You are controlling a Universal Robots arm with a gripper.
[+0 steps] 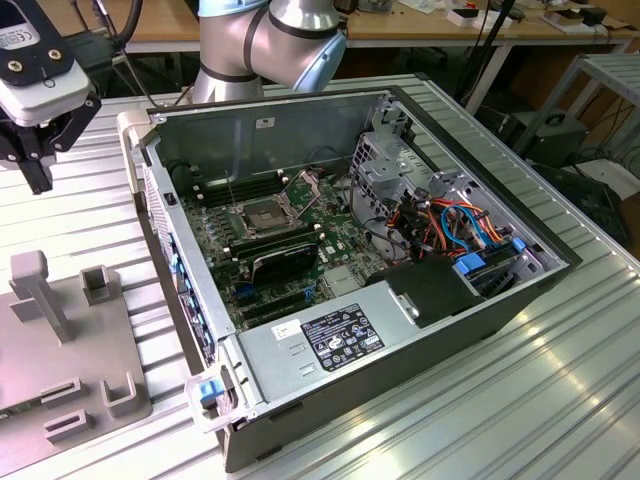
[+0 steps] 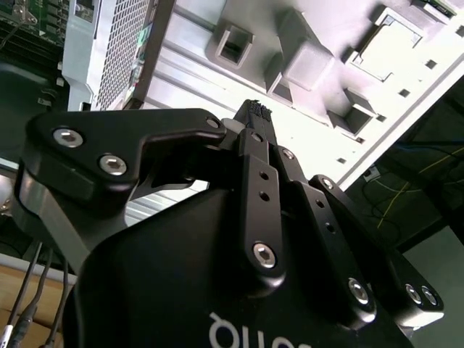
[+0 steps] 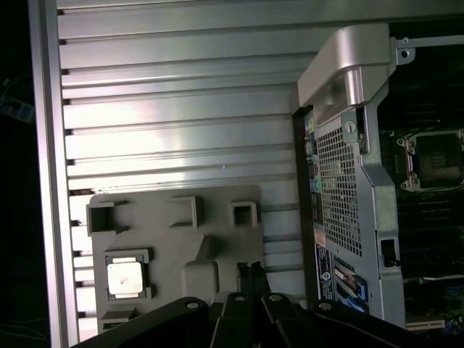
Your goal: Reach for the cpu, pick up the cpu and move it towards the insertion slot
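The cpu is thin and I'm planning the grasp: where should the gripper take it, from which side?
Probably from straight above, pinching two opposite edges. The cpu lies flat in a walled seat on the grey fixture plate, face up, so only its edges offer a grip.

cpu (image 3: 125,279): pale silvery-tan, plain face.
fixture plate (image 3: 217,210): matt light grey, uniform.
table (image 1: 520,400): silver aluminium, parallel ribbed lines.
gripper (image 2: 254,110): black links, silver screw heads; white-grey body in exterior view.
insertion slot (image 1: 258,218): dark centre, silver frame.
motherboard (image 1: 210,235): dark green.
power-supply box (image 1: 285,352): grey, black label with white print.
cables (image 1: 450,222): orange, blue, red.
mesh panel (image 3: 339,188): silver, fine dotted perforation.
arm (image 1: 300,35): silver-grey, pale blue joint cap.
clip (image 1: 209,390): blue.
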